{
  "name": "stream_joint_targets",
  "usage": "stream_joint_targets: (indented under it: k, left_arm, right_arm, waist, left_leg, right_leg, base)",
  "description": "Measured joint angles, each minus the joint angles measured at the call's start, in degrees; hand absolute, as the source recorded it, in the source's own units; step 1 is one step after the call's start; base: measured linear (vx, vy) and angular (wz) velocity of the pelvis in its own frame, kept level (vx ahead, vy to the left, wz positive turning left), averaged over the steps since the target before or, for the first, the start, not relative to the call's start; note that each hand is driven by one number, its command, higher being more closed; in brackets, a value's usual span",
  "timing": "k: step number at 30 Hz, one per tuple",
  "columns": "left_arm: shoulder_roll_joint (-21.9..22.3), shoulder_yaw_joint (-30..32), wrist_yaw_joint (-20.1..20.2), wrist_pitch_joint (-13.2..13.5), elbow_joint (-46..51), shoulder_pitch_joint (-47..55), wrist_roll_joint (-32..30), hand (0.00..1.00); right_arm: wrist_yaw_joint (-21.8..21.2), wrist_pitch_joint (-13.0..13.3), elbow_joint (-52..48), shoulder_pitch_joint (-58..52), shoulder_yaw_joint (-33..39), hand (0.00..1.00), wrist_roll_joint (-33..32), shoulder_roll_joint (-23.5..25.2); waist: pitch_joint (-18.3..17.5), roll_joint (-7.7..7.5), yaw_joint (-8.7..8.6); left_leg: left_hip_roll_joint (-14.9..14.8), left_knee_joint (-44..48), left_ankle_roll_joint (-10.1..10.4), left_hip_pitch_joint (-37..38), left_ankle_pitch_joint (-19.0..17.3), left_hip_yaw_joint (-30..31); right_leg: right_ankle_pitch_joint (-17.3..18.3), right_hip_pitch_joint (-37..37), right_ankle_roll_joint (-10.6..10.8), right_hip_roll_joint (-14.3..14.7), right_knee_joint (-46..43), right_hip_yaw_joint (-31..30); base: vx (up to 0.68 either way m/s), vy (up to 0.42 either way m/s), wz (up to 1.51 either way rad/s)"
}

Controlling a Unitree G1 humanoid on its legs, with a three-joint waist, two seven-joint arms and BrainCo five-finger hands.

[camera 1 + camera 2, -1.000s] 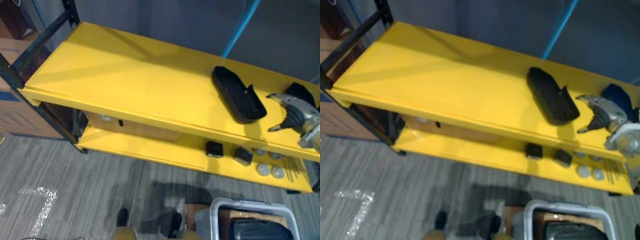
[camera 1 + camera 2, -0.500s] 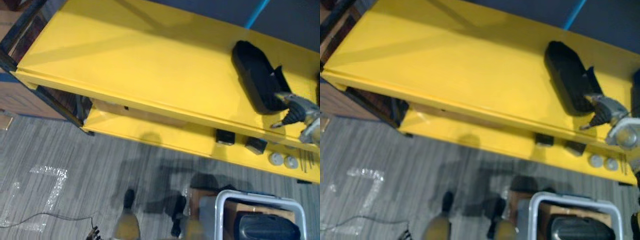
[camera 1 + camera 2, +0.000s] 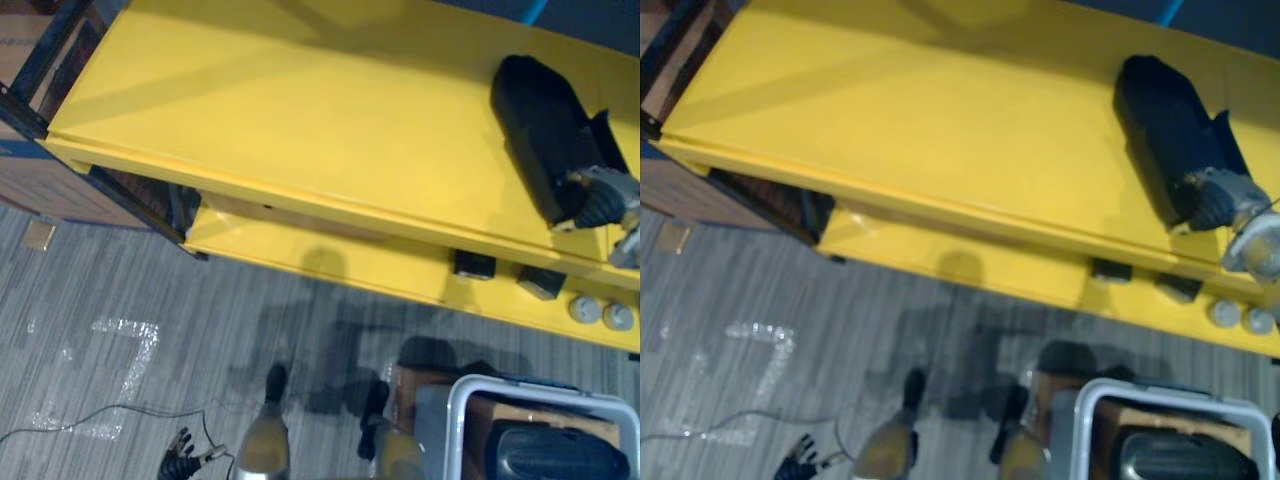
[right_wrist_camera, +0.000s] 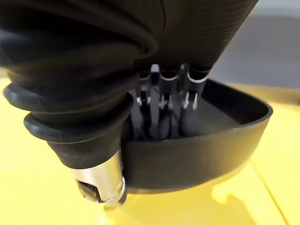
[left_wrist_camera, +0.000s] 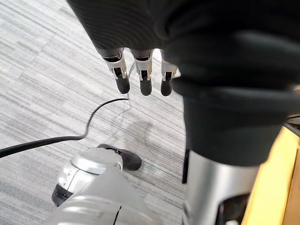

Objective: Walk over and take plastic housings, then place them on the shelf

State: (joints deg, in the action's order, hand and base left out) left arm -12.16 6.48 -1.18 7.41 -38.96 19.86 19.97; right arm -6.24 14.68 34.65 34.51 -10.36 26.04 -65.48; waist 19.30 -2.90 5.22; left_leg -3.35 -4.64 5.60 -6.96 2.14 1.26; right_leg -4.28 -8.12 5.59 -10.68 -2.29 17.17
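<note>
A long black plastic housing (image 3: 535, 115) lies open side up at the right end of the yellow top shelf (image 3: 280, 110). My right hand (image 3: 600, 200) is at the housing's near end. In the right wrist view its fingers (image 4: 164, 101) reach down inside the housing's wall (image 4: 201, 154) and the thumb (image 4: 101, 183) sits outside it, pinching the rim. My left hand (image 5: 145, 79) hangs with straight fingers over the grey floor, holding nothing.
A grey bin (image 3: 455, 420) with another black housing (image 3: 555, 455) stands on the floor at the lower right. The lower yellow shelf carries two small black blocks (image 3: 473, 265) and silver discs (image 3: 585, 308). A cardboard box (image 3: 40, 190) sits past the shelf's black left post.
The camera has shifted. My right hand has come from beside the housing onto its near end, and its fingers have curled down into it.
</note>
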Motion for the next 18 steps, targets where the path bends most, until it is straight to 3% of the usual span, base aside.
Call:
stream_joint_targets:
  k: [12, 18]
  left_arm:
    - [0.0, -0.6, 0.0, 0.0, 0.0, 0.0, 0.0, 0.00]
    - [0.2, -1.1, -0.1, 0.1, 0.0, 0.0, 0.0, 0.00]
  right_arm:
    - [5.5, -0.2, -0.3, 0.0, -1.6, 1.00, -1.7, 0.2]
    - [6.4, -3.2, 0.3, 2.1, -1.6, 1.00, -6.3, 2.0]
  waist:
    - [0.3, 0.54, 0.44]
    - [0.6, 1.15, 0.39]
  left_leg:
    - [0.0, 0.0, 0.0, -0.1, 0.2, 0.0]
    - [0.0, 0.0, 0.1, 0.0, 0.5, 0.0]
  right_leg:
    - [0.1, 0.0, -0.2, 0.0, 0.0, 0.0]
    - [0.1, 0.0, -0.2, 0.0, 0.0, 0.0]
  base:
    - [0.00, 0.000, 0.00]
    - [0.00, 0.000, 0.00]
